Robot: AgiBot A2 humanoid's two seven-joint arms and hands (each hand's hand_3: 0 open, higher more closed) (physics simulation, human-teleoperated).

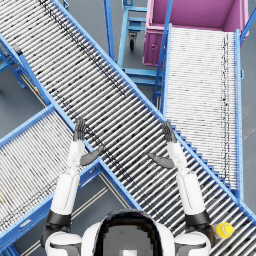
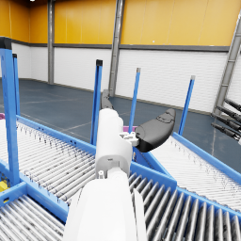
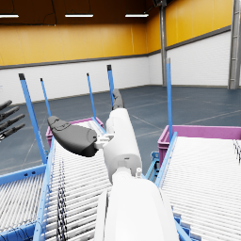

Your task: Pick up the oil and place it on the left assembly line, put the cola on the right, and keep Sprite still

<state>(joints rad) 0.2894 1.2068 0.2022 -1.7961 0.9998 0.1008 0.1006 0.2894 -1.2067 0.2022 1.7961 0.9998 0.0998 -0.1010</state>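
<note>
A small yellow round-topped object (image 1: pixel 224 230), possibly the oil bottle seen from above, lies on the middle roller conveyor (image 1: pixel 115 105) by my right shoulder. No cola or Sprite shows in any view. My left hand (image 1: pixel 81 145) is open, fingers straight and thumb out, above the near edge of the middle conveyor. My right hand (image 1: pixel 167 147) mirrors it, open and holding nothing, over the rollers. In the left wrist view the left hand (image 2: pixel 143 132) is empty; in the right wrist view the right hand (image 3: pixel 77 136) is empty too.
The left conveyor (image 1: pixel 30 155) runs lower at the left. The right conveyor (image 1: pixel 200 95) leads to a pink bin (image 1: pixel 197 15) at the back. Blue frame rails (image 1: pixel 62 125) and upright posts (image 2: pixel 96 99) border the lines.
</note>
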